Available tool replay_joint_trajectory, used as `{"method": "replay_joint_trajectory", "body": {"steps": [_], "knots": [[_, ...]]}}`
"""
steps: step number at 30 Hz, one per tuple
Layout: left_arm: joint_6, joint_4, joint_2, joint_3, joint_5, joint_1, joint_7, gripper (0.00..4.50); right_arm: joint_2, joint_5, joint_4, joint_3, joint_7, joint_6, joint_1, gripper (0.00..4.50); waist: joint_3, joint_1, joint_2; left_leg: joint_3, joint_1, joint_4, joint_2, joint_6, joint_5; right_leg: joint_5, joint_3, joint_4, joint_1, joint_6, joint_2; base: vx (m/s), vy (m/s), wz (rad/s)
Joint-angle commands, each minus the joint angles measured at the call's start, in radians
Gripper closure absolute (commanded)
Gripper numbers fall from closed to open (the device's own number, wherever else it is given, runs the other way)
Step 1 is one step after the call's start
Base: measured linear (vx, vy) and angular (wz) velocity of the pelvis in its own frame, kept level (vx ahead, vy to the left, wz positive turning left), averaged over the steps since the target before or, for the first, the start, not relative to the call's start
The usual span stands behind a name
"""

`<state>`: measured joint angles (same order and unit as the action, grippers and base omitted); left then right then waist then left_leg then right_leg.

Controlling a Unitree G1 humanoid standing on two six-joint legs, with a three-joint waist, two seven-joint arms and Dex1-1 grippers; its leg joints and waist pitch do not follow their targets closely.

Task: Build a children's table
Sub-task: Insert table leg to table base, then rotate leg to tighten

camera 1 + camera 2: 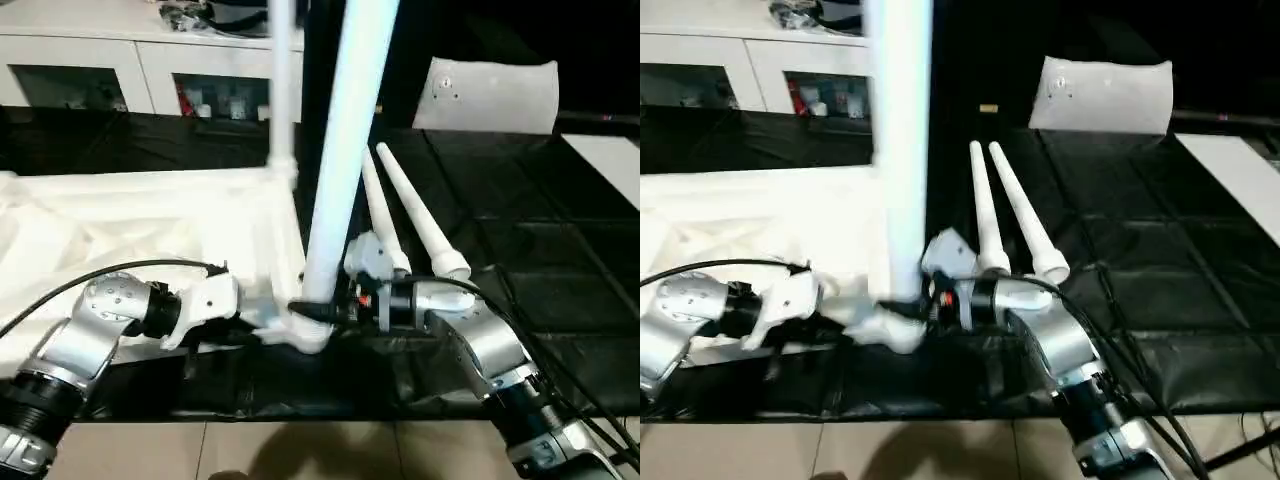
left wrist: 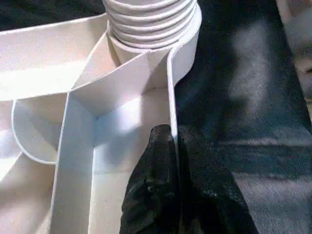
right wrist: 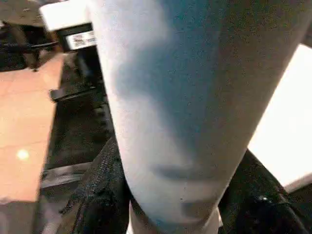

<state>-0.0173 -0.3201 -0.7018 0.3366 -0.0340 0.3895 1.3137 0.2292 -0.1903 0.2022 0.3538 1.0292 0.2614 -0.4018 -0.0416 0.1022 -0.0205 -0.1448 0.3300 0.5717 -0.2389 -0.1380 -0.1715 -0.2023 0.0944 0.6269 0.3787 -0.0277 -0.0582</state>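
While the left end effector (image 2: pixel 170 161) pinches the tabletop's rim (image 2: pixel 171 97), the right end effector (image 3: pixel 170 195) clasps an upright leg (image 1: pixel 345 150).

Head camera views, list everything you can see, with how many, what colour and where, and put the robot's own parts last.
Top: one, white, ribbed side up on the mat, left.
Standing legs: two, white; near one in the front corner socket, far one at the back corner.
Loose legs: two, white, lying side by side on the mat, right of the top.
Mat: one, black, under everything.
Cabinet: one, white, behind.
Flat panel: one, white, far right on the mat.
Left pincer: black, shut on the top's rim.
Right pincer: black, shut on the near leg.
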Motion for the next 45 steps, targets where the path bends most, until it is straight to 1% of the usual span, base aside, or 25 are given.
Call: {"method": "replay_joint_trajectory", "body": {"steps": [1, 5, 7, 10, 11, 13, 15, 16, 18, 21, 22, 23, 24, 26, 27, 31, 35, 36, 38, 39, 40, 41, 42, 44, 45], "knots": [[-0.026, -0.003, -0.006, -0.003, 0.039, 0.048, -0.027, 4.50, -0.004, 0.016, 0.047, 0.143, 0.085, 0.075, 0.059, 2.61, 0.031, -0.005, 0.022, -0.009, -0.007, -0.075, 0.009, -0.001, -0.413, -0.455, -0.055, -0.112, -0.022, -0.090, -0.069, 0.000, 0.000, 0.00], [-0.017, -0.006, -0.012, -0.014, 0.045, 0.044, -0.038, 4.50, -0.023, 0.035, 0.070, 0.133, 0.060, 0.057, 0.054, 2.61, 0.036, -0.004, 0.022, -0.010, 0.000, -0.078, 0.008, -0.002, -0.360, -0.391, -0.058, -0.103, -0.027, -0.106, -0.070, 0.000, 0.000, 0.00], [-0.021, -0.008, -0.017, -0.015, 0.053, 0.040, -0.046, 4.50, -0.030, 0.042, 0.079, 0.125, 0.043, 0.044, 0.054, 2.61, 0.037, -0.004, 0.019, -0.011, -0.002, -0.077, 0.009, -0.002, -0.366, -0.404, -0.057, -0.105, -0.027, -0.105, -0.070, 0.000, 0.000, 0.00], [-0.004, -0.005, -0.021, -0.027, 0.059, 0.033, -0.076, 4.50, -0.044, 0.049, 0.086, 0.110, 0.008, 0.034, 0.052, 2.61, 0.031, -0.006, 0.018, -0.010, -0.007, -0.078, 0.012, -0.003, -0.393, -0.496, -0.055, -0.117, -0.022, -0.078, -0.072, 0.000, 0.000, 0.00], [0.015, 0.001, -0.023, -0.038, 0.059, 0.028, -0.094, 4.50, -0.055, 0.052, 0.094, 0.100, -0.015, 0.026, 0.048, 2.61, 0.028, -0.006, 0.023, -0.008, -0.011, -0.078, 0.013, -0.006, -0.412, -0.540, -0.053, -0.124, -0.019, -0.064, -0.074, 0.000, 0.000, 0.00], [0.051, 0.024, -0.027, -0.058, 0.059, 0.015, -0.123, 4.50, -0.069, 0.064, 0.111, 0.086, -0.052, 0.008, 0.041, 2.61, 0.025, -0.010, 0.020, -0.005, -0.016, -0.078, 0.015, -0.011, -0.442, -0.600, -0.049, -0.131, -0.015, -0.046, -0.076, 0.000, 0.000, 0.00], [0.145, 0.103, -0.031, -0.102, 0.028, -0.024, -0.157, 4.50, -0.104, 0.072, 0.150, 0.048, -0.124, -0.011, 0.023, 2.61, 0.023, -0.020, 0.019, 0.000, -0.016, -0.078, 0.018, -0.015, -0.461, -0.663, -0.039, -0.139, -0.015, -0.026, -0.078, 0.000, 0.000, 0.00], [0.193, 0.151, -0.026, -0.124, 0.009, -0.048, -0.177, 4.50, -0.122, 0.076, 0.171, 0.030, -0.159, -0.025, 0.015, 2.61, 0.021, -0.021, 0.028, 0.003, -0.016, -0.077, 0.021, -0.014, -0.472, -0.681, -0.033, -0.145, -0.015, -0.018, -0.077, 0.000, 0.000, 0.00], [0.282, 0.248, -0.018, -0.152, -0.015, -0.094, -0.207, 4.50, -0.146, 0.082, 0.205, 0.008, -0.206, -0.043, 0.000, 2.61, 0.023, -0.038, 0.029, 0.012, -0.008, -0.085, 0.015, -0.013, -0.501, -0.646, -0.019, -0.146, -0.027, -0.022, -0.076, -0.020, 0.013, -0.10], [0.431, 0.402, 0.027, -0.185, -0.033, -0.154, -0.283, 4.50, -0.191, 0.093, 0.275, -0.036, -0.321, -0.057, -0.032, 2.61, 0.020, -0.063, 0.036, 0.023, 0.000, -0.096, 0.010, -0.011, -0.548, -0.565, -0.008, -0.141, -0.037, -0.047, -0.071, -0.033, 0.034, -0.20], [0.484, 0.455, 0.053, -0.186, -0.028, -0.170, -0.315, 4.50, -0.210, 0.100, 0.311, -0.055, -0.377, -0.061, -0.052, 2.61, 0.022, -0.064, 0.041, 0.025, -0.005, -0.095, 0.008, -0.013, -0.558, -0.541, -0.009, -0.138, -0.036, -0.058, -0.073, -0.025, 0.039, -0.18], [0.514, 0.484, 0.072, -0.185, -0.019, -0.177, -0.338, 4.50, -0.223, 0.102, 0.336, -0.069, -0.413, -0.061, -0.067, 2.61, 0.020, -0.075, 0.040, 0.027, 0.001, -0.098, 0.008, -0.010, -0.560, -0.504, -0.008, -0.135, -0.040, -0.074, -0.071, 0.000, 0.000, 0.00], [0.554, 0.518, 0.098, -0.179, -0.007, -0.180, -0.367, 4.50, -0.239, 0.100, 0.366, -0.087, -0.449, -0.062, -0.087, 2.61, 0.022, -0.074, 0.039, 0.023, -0.011, -0.092, 0.012, -0.007, -0.562, -0.502, -0.010, -0.143, -0.031, -0.081, -0.071, 0.000, 0.000, 0.00], [0.614, 0.565, 0.144, -0.174, -0.007, -0.181, -0.407, 4.50, -0.256, 0.102, 0.412, -0.110, -0.506, -0.070, -0.117, 2.61, 0.024, -0.074, 0.032, 0.016, -0.012, -0.087, 0.016, -0.002, -0.512, -0.477, -0.018, -0.141, -0.029, -0.098, -0.072, 0.000, 0.000, 0.00], [0.672, 0.609, 0.190, -0.160, -0.003, -0.177, -0.444, 4.50, -0.271, 0.107, 0.460, -0.127, -0.551, -0.086, -0.151, 2.61, 0.025, -0.069, 0.033, 0.011, -0.014, -0.083, 0.018, 0.002, -0.485, -0.466, -0.020, -0.139, -0.025, -0.104, -0.071, 0.000, 0.000, 0.00], [0.706, 0.623, 0.223, -0.120, 0.035, -0.166, -0.487, 4.50, -0.299, 0.097, 0.517, -0.150, -0.587, -0.094, -0.193, 2.61, 0.027, -0.067, 0.028, 0.007, -0.008, -0.082, 0.018, 0.013, -0.444, -0.451, -0.023, -0.137, -0.027, -0.096, -0.070, 0.000, 0.000, 0.00], [0.721, 0.611, 0.223, -0.092, 0.055, -0.152, -0.520, 4.50, -0.325, 0.091, 0.552, -0.156, -0.582, -0.099, -0.213, 2.61, 0.031, -0.063, 0.028, 0.003, -0.001, -0.082, 0.017, 0.015, -0.397, -0.377, -0.031, -0.124, -0.027, -0.120, -0.066, 0.000, 0.000, 0.00], [0.742, 0.612, 0.228, -0.090, 0.059, -0.146, -0.535, 4.50, -0.334, 0.090, 0.577, -0.162, -0.584, -0.105, -0.220, 2.61, 0.035, -0.064, 0.018, 0.000, 0.002, -0.079, 0.016, 0.016, -0.374, -0.370, -0.033, -0.121, -0.028, -0.123, -0.066, 0.000, 0.000, 0.00], [0.738, 0.603, 0.224, -0.089, 0.070, -0.141, -0.538, 4.50, -0.336, 0.093, 0.593, -0.161, -0.581, -0.113, -0.225, 2.61, 0.034, -0.059, 0.027, 0.000, 0.003, -0.079, 0.016, 0.013, -0.357, -0.359, -0.035, -0.118, -0.027, -0.128, -0.067, 0.000, 0.000, 0.00], [0.729, 0.589, 0.219, -0.088, 0.086, -0.137, -0.545, 4.50, -0.337, 0.102, 0.609, -0.158, -0.591, -0.131, -0.230, 2.61, 0.035, -0.059, 0.025, -0.001, 0.007, -0.079, 0.015, 0.011, -0.346, -0.349, -0.035, -0.116, -0.029, -0.131, -0.067, 0.000, 0.000, 0.00], [0.729, 0.589, 0.219, -0.088, 0.086, -0.137, -0.545, 4.50, -0.337, 0.102, 0.609, -0.158, -0.591, -0.131, -0.230, 2.61, 0.039, -0.062, 0.013, -0.003, 0.007, -0.078, 0.014, 0.013, -0.338, -0.346, -0.035, -0.116, -0.030, -0.130, -0.065, 0.000, 0.000, 0.00], [0.723, 0.582, 0.221, -0.093, 0.084, -0.136, -0.547, 4.50, -0.341, 0.096, 0.617, -0.167, -0.593, -0.130, -0.233, 2.61, 0.035, -0.059, 0.028, 0.000, 0.007, -0.080, 0.014, 0.006, -0.337, -0.342, -0.035, -0.113, -0.030, -0.131, -0.067, 0.000, 0.000, 0.00], [0.715, 0.572, 0.225, -0.101, 0.080, -0.135, -0.554, 4.50, -0.344, 0.094, 0.627, -0.174, -0.601, -0.136, -0.238, 2.61, 0.038, -0.061, 0.021, -0.002, 0.008, -0.078, 0.015, 0.007, -0.329, -0.330, -0.036, -0.113, -0.032, -0.131, -0.066, 0.000, 0.000, 0.00], [0.697, 0.562, 0.205, -0.092, 0.083, -0.131, -0.544, 4.50, -0.349, 0.092, 0.641, -0.184, -0.600, -0.141, -0.246, 2.61, 0.040, -0.061, 0.024, -0.001, 0.007, -0.079, 0.013, 0.005, -0.332, -0.319, -0.035, -0.110, -0.031, -0.139, -0.065, 0.000, 0.000, 0.00], [0.685, 0.541, 0.211, -0.105, 0.075, -0.124, -0.553, 4.50, -0.350, 0.092, 0.650, -0.193, -0.605, -0.147, -0.252, 2.61, 0.035, -0.062, 0.026, -0.001, 0.006, -0.080, 0.014, 0.004, -0.351, -0.341, -0.034, -0.114, -0.028, -0.136, -0.064, 0.000, 0.000, 0.00]]}}
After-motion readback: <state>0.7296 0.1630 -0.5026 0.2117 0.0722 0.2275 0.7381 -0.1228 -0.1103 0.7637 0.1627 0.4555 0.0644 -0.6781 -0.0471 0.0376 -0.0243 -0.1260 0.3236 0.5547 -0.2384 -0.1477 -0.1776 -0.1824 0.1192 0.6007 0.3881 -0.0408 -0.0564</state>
